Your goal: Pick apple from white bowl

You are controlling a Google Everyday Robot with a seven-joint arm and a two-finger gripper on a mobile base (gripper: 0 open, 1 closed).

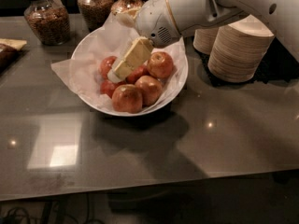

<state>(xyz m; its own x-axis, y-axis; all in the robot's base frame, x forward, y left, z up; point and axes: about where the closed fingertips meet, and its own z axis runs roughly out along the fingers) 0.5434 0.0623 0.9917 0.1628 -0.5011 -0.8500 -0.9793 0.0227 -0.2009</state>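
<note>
The white bowl (pixel 180 80), lined with crinkled white paper, sits on the grey counter and holds several apples. A rosy red apple (pixel 106 64) lies at the bowl's left. Another red apple (pixel 160 64) lies at the right, two yellow-orange blushed ones (pixel 127 98) at the front, and small dark red ones between. My gripper (pixel 116 73), with pale yellow fingers (pixel 135 52), reaches down and to the left from the white arm over the bowl. Its tip is above the apples, close to the left rosy apple. It hides part of the middle apples.
Stacks of small paper bowls (pixel 240 50) stand to the right of the bowl, under the arm. Glass jars of grains (pixel 46 15) line the back edge. A wrapped item (pixel 9 50) lies at the far left. The counter's front edge runs below.
</note>
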